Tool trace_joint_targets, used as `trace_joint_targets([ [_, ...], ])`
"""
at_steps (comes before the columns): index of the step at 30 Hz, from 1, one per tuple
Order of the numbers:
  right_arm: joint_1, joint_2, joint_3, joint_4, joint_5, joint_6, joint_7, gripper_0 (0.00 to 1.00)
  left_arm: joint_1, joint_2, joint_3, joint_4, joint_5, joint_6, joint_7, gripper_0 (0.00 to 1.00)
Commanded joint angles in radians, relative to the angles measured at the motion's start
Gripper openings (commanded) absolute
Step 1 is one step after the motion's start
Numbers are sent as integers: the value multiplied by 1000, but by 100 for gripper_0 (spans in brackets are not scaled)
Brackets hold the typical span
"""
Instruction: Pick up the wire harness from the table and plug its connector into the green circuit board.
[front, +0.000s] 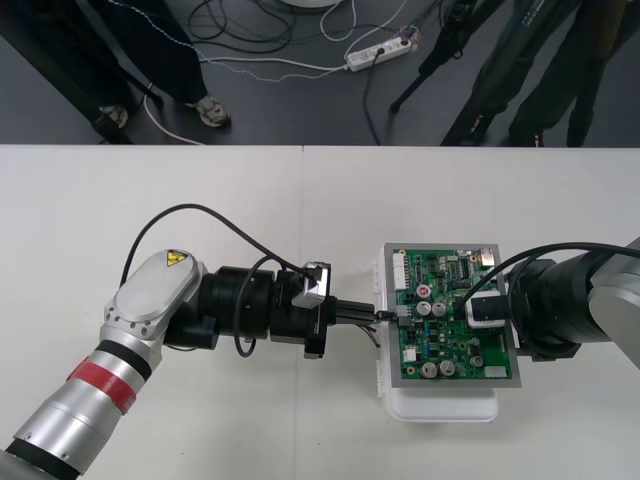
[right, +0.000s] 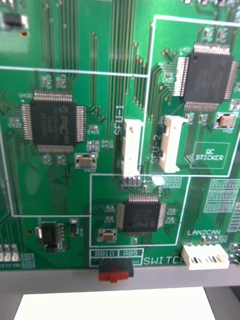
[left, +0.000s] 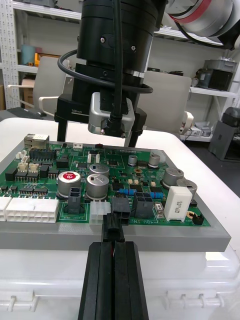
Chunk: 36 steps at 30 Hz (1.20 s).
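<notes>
Left gripper (front: 384, 315) is at the 9 o'clock edge of the green board (front: 450, 325), jaws clenched on the harness plug (left: 112, 231). The plug touches a black connector (left: 121, 205) on that edge. Right gripper (front: 478, 308) is down just past the board's 3 o'clock side, jaws spread, grasping nothing.

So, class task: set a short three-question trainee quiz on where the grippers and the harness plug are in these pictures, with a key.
1. True or false: the left gripper is shut on the harness's black plug.
2. Where is the plug? A: at the edge of the green circuit board that faces the left arm. B: lying far from the board. C: at the board's opposite edge.
3. Which gripper is down just past the board's 3 o'clock side?

Key: 1 true. 2 A. 3 the right gripper.
</notes>
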Motion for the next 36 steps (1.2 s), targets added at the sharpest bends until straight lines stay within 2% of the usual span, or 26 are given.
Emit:
trace_joint_targets([
  [1,-26,12,21,-6,-2,-5,-25,100,-37,-21,-23,-9,-4,16,-48,0],
  [36,-28,22,37,-8,-11,-5,-26,100,14,20,-6,-10,38,-80,-71,0],
])
